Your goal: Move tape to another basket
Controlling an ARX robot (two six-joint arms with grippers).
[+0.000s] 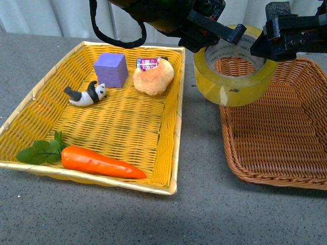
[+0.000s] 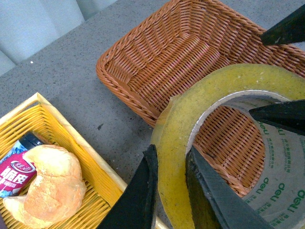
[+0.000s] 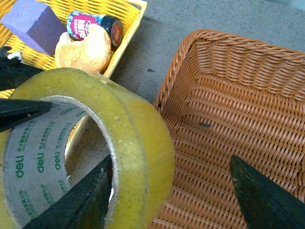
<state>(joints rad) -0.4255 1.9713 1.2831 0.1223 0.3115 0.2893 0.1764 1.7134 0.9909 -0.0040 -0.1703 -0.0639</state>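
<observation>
The tape [image 1: 236, 84], a wide yellow roll with a white printed core, hangs in the air over the left rim of the brown wicker basket [image 1: 228, 148]. My left gripper [image 1: 228, 34] is shut on the tape's wall, one finger inside the core and one outside, as the left wrist view [image 2: 170, 158] shows. My right gripper [image 1: 270, 41] is open. In the right wrist view [image 3: 170, 167] one finger sits inside the tape's [image 3: 138, 143] core and the other stands apart over the brown basket [image 3: 228, 52]. The tape [image 2: 214, 86] and the basket [image 2: 157, 52] also show in the left wrist view.
The yellow woven basket [image 1: 179, 102] lies to the left. It holds a purple cube [image 1: 111, 69], a toy panda [image 1: 87, 95], a bread roll [image 1: 153, 77], a small can [image 1: 147, 63] and a carrot [image 1: 99, 162]. A grey strip of table [image 1: 202, 132] separates the baskets.
</observation>
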